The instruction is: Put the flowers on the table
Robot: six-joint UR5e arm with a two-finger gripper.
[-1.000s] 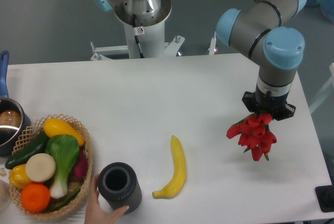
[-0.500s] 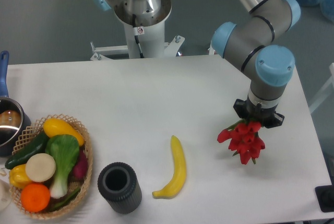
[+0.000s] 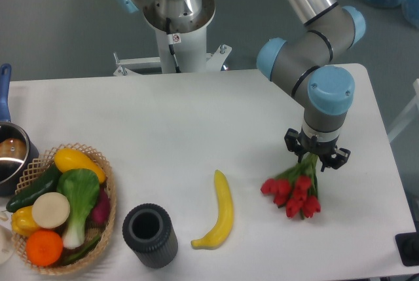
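The hand (image 3: 316,156) points straight down and is clamped on the green stems of the flowers (image 3: 291,194), at their upper end, with green showing between the hand and the red blooms. The bunch fans out below and to the left of the hand, with the red heads low over the white surface (image 3: 196,124); whether they touch it cannot be told from this view. The arm (image 3: 314,65) rises from the hand through a blue-capped wrist and bends back toward the upper right.

Taking the flowers as the landmark: a yellow banana (image 3: 220,211) lies near them on the left, flat on the surface, its curve running top to bottom. Farther left of the flowers, past the banana, a dark ribbed cup (image 3: 150,235) stands upright with its mouth open upward. Well apart from the flowers, at the far left, a woven basket (image 3: 108,192) holds vegetables and fruit, among them a green leafy one, a yellow one and an orange. A pot (image 3: 10,156) with a blue handle sits just above the basket at the edge of the view. The robot's base (image 3: 175,19) stands far above and left of the flowers, behind the surface.
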